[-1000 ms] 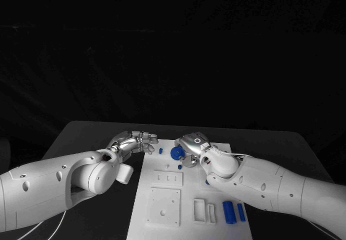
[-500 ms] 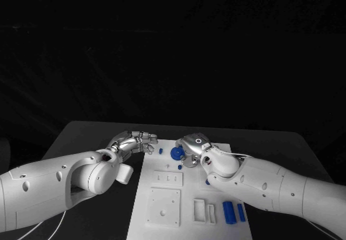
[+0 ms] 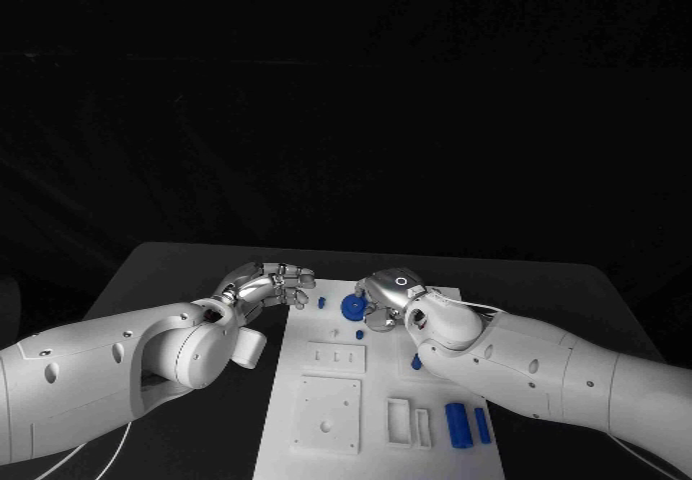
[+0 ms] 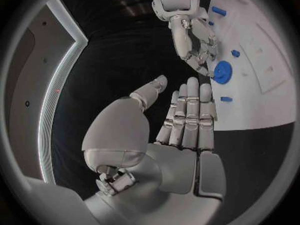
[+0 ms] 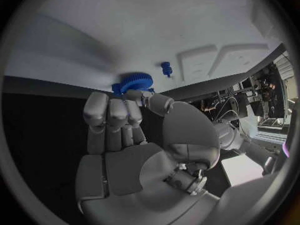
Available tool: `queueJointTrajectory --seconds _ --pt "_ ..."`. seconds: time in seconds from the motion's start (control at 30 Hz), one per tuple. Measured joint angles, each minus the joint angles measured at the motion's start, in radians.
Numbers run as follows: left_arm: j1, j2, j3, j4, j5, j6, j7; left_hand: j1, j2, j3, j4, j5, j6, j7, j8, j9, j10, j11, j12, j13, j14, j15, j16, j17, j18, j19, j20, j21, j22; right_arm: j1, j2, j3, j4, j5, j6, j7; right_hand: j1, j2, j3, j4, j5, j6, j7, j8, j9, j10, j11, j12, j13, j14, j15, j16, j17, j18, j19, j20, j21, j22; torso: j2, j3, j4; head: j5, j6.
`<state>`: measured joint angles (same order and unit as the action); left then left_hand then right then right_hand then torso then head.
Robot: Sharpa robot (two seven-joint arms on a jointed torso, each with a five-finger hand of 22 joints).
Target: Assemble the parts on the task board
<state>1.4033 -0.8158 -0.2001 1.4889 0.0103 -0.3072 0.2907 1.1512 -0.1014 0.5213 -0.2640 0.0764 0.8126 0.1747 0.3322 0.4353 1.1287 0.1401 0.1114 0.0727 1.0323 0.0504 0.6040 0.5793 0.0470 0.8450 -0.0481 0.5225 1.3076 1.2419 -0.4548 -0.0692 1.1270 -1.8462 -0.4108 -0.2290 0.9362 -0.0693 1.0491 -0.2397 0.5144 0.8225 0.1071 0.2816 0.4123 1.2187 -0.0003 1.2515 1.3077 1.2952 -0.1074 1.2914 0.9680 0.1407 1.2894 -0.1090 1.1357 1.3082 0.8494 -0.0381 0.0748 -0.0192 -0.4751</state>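
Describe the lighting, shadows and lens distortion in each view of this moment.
Head view: black backdrop and dark table, so the task board stands out bright. Left wrist view: fisheye circle bends the board's edge; the left hand is evenly lit. Right wrist view: broad soft shadow across the board above the blue gear at the right hand; straight edges curve.

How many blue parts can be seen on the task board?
6: the gear at the right robot hand, two small pegs, one beside the right arm, two cylinders near. Others may be hidden.
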Motion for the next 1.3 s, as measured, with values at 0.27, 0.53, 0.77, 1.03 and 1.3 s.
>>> queueJointTrajectory --seconds 0.27,0.53,0.77,1.03,1.3 --pt "0.000 -0.004 0.000 0.000 0.000 0.000 0.000 0.000 0.000 0.000 0.000 0.000 0.000 0.000 0.000 0.000 0.000 0.000 0.000 0.000 0.000 0.000 0.000 0.000 0.000 0.000 0.000 0.000 0.000 -0.002 -0.025 -0.001 0.027 0.011 -0.002 0.001 -0.006 -0.003 0.012 -0.006 0.000 -0.002 0.001 0.000 0.002 0.004 -0.003 0.000 0.000 0.000 0.000 0.000 0.003 0.001 0.006 -0.005 0.000 0.000 0.000 0.0010 -0.0003 0.001 0.001" --pt "0.000 -0.005 0.000 0.002 0.000 0.000 0.000 0.000 0.000 0.000 0.000 0.000 0.000 0.000 0.000 0.000 0.000 0.000 0.000 0.000 0.000 0.000 0.000 0.000 0.000 0.000 0.000 0.000 0.000 -0.004 -0.041 -0.003 0.035 0.021 0.007 0.001 -0.006 -0.003 0.018 -0.006 0.000 -0.002 0.002 0.005 0.004 0.004 -0.003 0.004 0.000 0.004 -0.003 0.000 0.004 0.001 0.006 -0.005 0.000 0.000 0.000 0.0016 -0.0013 0.000 0.003" --pt "0.000 -0.007 0.000 0.003 0.000 0.000 0.000 0.000 0.000 0.000 0.000 0.000 0.000 0.000 0.000 0.000 0.000 0.000 0.000 0.000 0.000 0.000 0.000 0.000 0.000 0.000 0.000 0.000 0.000 -0.004 -0.060 -0.003 0.055 0.029 0.010 0.000 -0.006 -0.003 0.020 -0.009 0.000 -0.002 0.002 0.005 0.004 0.004 -0.003 0.004 0.000 0.004 -0.003 0.000 0.005 0.002 0.007 -0.004 0.000 0.000 0.000 0.0015 -0.0013 -0.001 0.002" --pt "0.000 -0.010 0.000 0.005 0.000 -0.001 -0.001 0.000 0.000 0.000 0.000 0.000 0.000 0.000 0.000 0.000 0.000 0.000 0.000 0.000 0.000 0.000 0.000 0.000 0.000 0.000 0.000 0.004 0.000 -0.004 -0.101 -0.002 0.092 0.040 -0.005 0.001 -0.006 -0.003 0.022 -0.007 0.000 -0.002 0.002 0.005 0.004 0.004 -0.003 0.004 0.000 0.004 -0.003 0.000 0.006 0.002 0.011 -0.007 0.000 0.000 0.000 0.0014 -0.0009 -0.001 0.003" --pt "0.000 -0.018 0.000 0.003 0.000 -0.001 0.001 0.000 0.000 0.003 -0.003 0.000 0.000 0.000 0.000 0.000 0.000 0.000 0.000 0.000 0.000 0.000 0.000 0.000 0.000 0.000 0.000 0.004 0.000 0.005 -0.218 0.058 0.163 0.131 -0.092 0.059 0.014 -0.075 -0.046 -0.009 -0.139 0.010 0.012 0.018 0.010 0.012 0.006 0.003 0.000 0.015 0.007 0.000 0.010 -0.001 0.025 -0.023 0.003 0.000 -0.001 0.0014 -0.0027 -0.004 0.008"
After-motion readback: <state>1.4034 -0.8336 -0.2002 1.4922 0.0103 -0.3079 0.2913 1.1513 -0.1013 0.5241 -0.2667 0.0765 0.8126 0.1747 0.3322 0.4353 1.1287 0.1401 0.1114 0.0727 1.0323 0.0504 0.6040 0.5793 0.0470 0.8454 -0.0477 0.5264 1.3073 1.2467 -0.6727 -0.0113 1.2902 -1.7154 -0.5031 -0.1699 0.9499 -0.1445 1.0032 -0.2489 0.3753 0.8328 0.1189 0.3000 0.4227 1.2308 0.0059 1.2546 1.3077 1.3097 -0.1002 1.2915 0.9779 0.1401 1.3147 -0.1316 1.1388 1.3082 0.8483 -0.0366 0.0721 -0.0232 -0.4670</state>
